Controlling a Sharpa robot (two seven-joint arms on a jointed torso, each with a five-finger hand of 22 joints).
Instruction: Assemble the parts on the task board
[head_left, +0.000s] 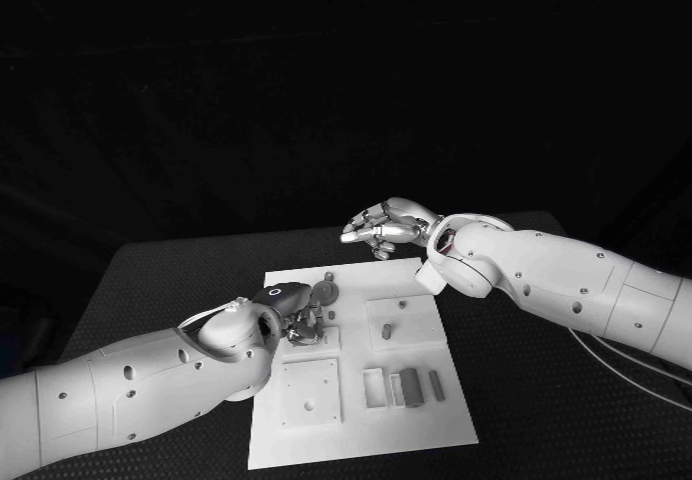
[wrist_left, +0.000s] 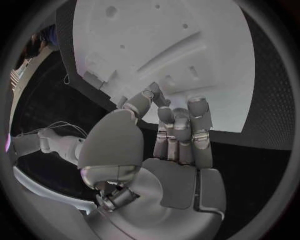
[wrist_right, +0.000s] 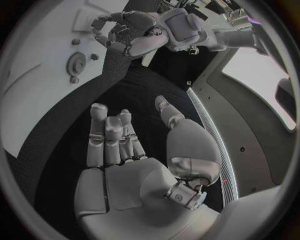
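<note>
Partly hidden: left hand (head_left: 284, 312) fingers curled over task board (head_left: 433, 420), grip unclear; right hand (head_left: 381, 228) spread, empty.

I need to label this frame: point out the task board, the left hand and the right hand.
task board (head_left: 447, 425): head view, a bare stretch near its lower right corner.
left hand (head_left: 293, 310): head view, the middle of the hand, over the board's left side.
right hand (head_left: 387, 226): head view, the middle of the hand, beyond the board's far edge.
</note>
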